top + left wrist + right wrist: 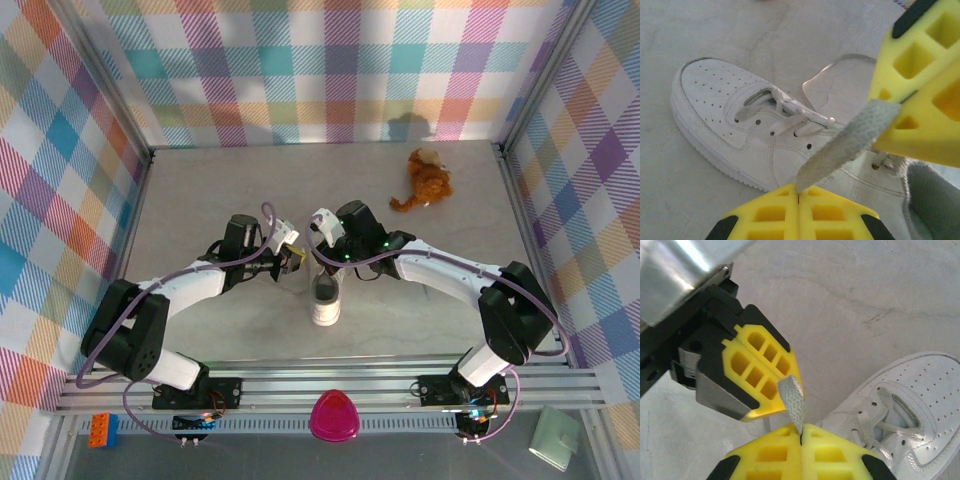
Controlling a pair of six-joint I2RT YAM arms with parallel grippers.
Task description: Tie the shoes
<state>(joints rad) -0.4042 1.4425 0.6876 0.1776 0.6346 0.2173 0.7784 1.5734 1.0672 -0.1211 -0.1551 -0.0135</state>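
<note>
- The yellow left gripper (798, 196) and yellow right gripper (801, 437) both pinch one flat white lace (840, 145) tight.
- Pull too hard and it may slip out, or drag the white sneaker (725, 115).

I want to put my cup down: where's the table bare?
The grey tabletop is bare along the back wall, left of the brown-and-white plush toy, and by the left wall. The middle is crowded: left claw and right claw pinch a white lace by the white sneaker.
</note>
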